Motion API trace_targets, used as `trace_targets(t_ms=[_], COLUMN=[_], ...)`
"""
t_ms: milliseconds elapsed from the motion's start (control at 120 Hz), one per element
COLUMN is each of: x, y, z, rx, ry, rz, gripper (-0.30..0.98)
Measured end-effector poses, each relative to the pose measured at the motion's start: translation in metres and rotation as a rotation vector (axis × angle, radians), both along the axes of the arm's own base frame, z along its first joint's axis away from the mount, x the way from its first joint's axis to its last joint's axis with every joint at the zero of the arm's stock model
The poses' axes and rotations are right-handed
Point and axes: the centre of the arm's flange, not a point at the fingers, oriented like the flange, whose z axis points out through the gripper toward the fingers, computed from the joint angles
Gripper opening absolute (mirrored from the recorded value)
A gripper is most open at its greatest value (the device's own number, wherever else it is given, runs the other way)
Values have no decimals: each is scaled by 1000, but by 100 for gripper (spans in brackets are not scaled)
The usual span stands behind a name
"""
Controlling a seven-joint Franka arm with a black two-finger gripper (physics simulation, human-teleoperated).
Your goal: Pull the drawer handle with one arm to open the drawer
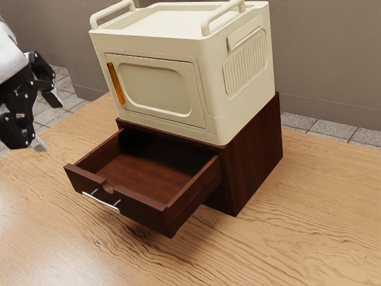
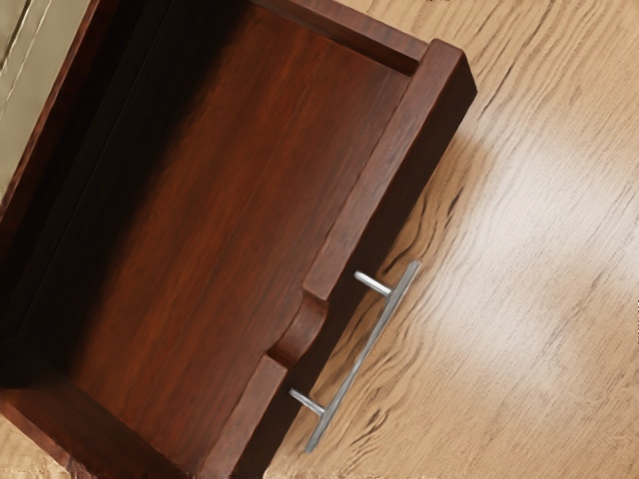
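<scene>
Silver handle [image 1: 101,202] on the open drawer's [image 1: 143,213] front

Empty and spread, my fingers [image 1: 55,98] should pinch its hard, perhaps slippery bar [image 2: 363,355] midway; I expect a light slide.

No readable lettering, label, brand, number or sign anywhere that I can see from where I stand.

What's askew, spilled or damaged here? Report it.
Nothing stands out. The drawer is pulled out, as the task wants, and its handle looks straight. The notch in its front edge is smooth, so it looks made rather than broken. The cream cabinet sits upright on the dark housing.
</scene>
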Motion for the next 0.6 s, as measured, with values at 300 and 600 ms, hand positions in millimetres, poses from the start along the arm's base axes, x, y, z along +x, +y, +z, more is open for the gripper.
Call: trace_targets(t_ms=[300, 600], x=[34, 42], y=[20, 47], z=[9, 7], rx=[-22, -58], ry=[35, 35], rz=[405, 660], gripper=[69, 69])
